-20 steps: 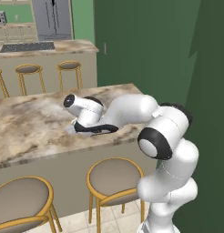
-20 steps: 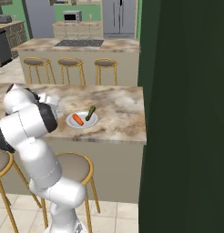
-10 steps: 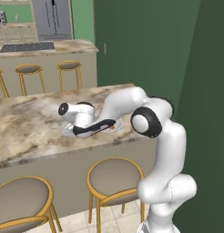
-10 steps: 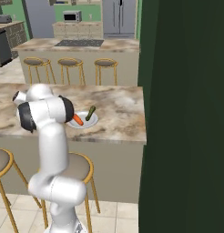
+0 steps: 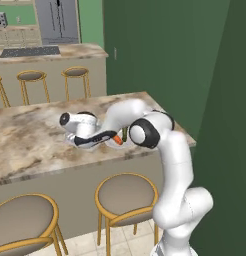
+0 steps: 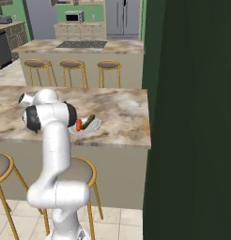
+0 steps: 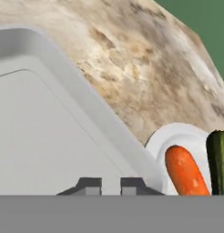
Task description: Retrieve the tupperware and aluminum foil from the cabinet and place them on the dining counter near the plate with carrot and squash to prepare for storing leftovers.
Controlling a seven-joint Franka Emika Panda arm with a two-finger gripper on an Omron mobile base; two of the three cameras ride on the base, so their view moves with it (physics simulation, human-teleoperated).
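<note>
Marbled brown desk [image 5: 30, 140] carries everything we care about here. Over the last second our arm has folded in on itself: the elbow has swung from the right toward the middle of the left base view, and the hand has drawn left along the desk, staying low beside the plate [image 7: 189, 136]. We read this as the settling end of a placement near the plate, so one of the two cabinet items looks close to delivered.

Through the hand view, a pale grey container [image 7: 45, 132] with a raised rim is in view, its edge just beside the plate holding the carrot [image 7: 184, 170] and the dark green squash [image 7: 218, 159]. Our fingers [image 7: 111, 185] are clenched close together, right at the container; whether they pinch its edge we cannot tell.

Much is concealed. The arm covers the container in both base views, the hand view cuts off most of it and the plate, and we cannot make out any foil.
</note>
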